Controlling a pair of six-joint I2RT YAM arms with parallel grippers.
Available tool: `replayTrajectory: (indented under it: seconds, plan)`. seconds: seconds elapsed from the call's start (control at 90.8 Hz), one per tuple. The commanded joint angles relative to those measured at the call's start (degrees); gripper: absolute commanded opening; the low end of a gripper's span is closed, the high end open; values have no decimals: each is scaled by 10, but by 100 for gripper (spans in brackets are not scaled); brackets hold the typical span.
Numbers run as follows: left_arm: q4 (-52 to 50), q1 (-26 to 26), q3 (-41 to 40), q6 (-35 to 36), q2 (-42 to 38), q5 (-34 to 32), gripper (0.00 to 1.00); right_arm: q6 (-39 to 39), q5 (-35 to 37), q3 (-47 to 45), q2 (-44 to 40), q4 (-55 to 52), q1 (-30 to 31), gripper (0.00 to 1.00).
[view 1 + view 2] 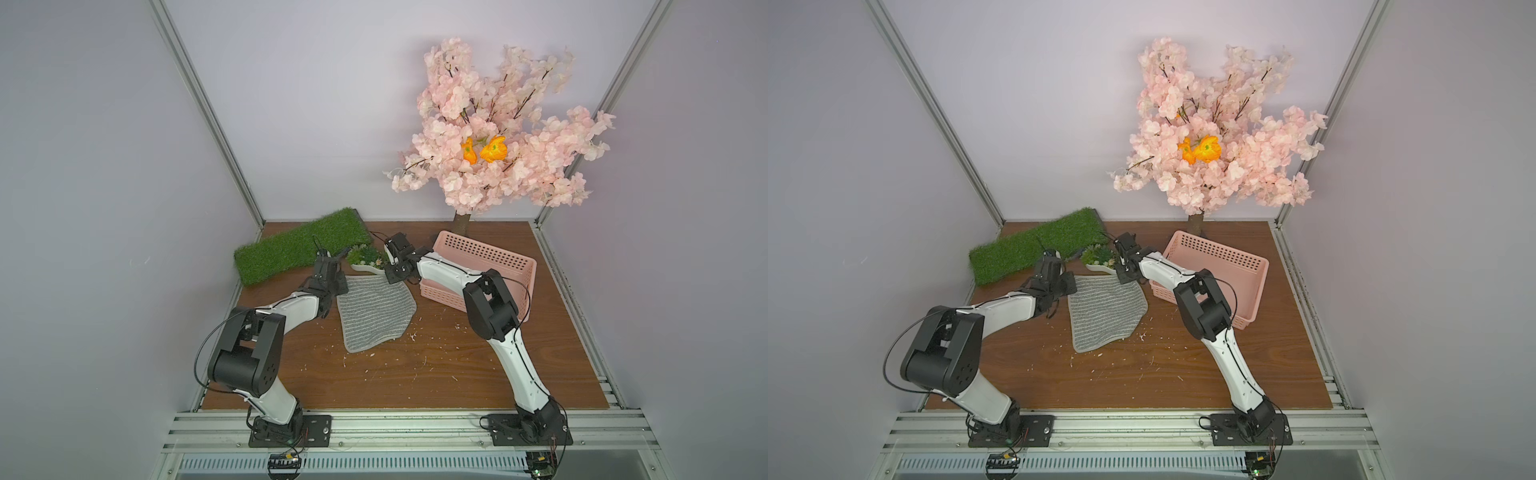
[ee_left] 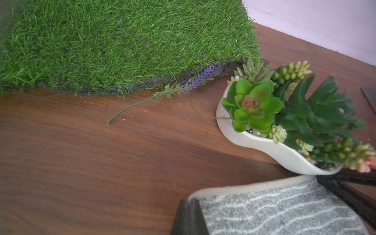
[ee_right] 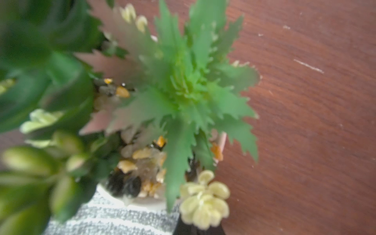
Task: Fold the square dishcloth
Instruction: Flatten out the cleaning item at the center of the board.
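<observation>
Cloth (image 1: 374, 311) lies mid-table, grey terry with thin whitish stripes and a plain hem, slightly skewed. Left gripper (image 1: 338, 284) is pinching its far-left corner; right gripper (image 1: 395, 277) looks clamped on the far-right corner. The cloth runs from both toward the base, so I'd fold far edge over near.

Before me a green artificial grass mat (image 1: 299, 247) lay at the back of the wooden table (image 1: 415, 374), with a lavender sprig (image 2: 203, 75) at its edge. A white succulent planter (image 2: 264, 146) stood just beside it. A pink basket (image 1: 478, 251) sat near the pink blossom tree (image 1: 498, 124).
</observation>
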Motion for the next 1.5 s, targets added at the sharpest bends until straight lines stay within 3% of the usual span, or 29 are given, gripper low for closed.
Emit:
replayTrajectory:
  seconds: [0.0, 0.319, 0.517, 0.737, 0.991, 1.09, 1.486]
  plan:
    - [-13, 4, 7, 12, -28, -10, 1, -12, 36, -6, -41, -20, 2, 0]
    - [-39, 4, -27, 27, -169, -3, 1, -15, 83, -196, -223, 80, 45, 0]
    - [-59, 1, -54, 35, -273, 40, 1, -13, 104, -318, -363, 151, 92, 0]
    - [-98, -49, -63, 17, -380, 56, 1, -4, 95, -412, -517, 202, 133, 0]
    - [-131, -64, -76, -51, -483, 136, 1, 49, 77, -443, -666, 133, 166, 0]
    - [-187, -64, -64, -54, -513, 144, 1, 78, 51, -440, -707, 80, 179, 0]
    - [-272, -65, -118, -162, -648, 250, 1, 221, -6, -477, -795, -42, 245, 0]
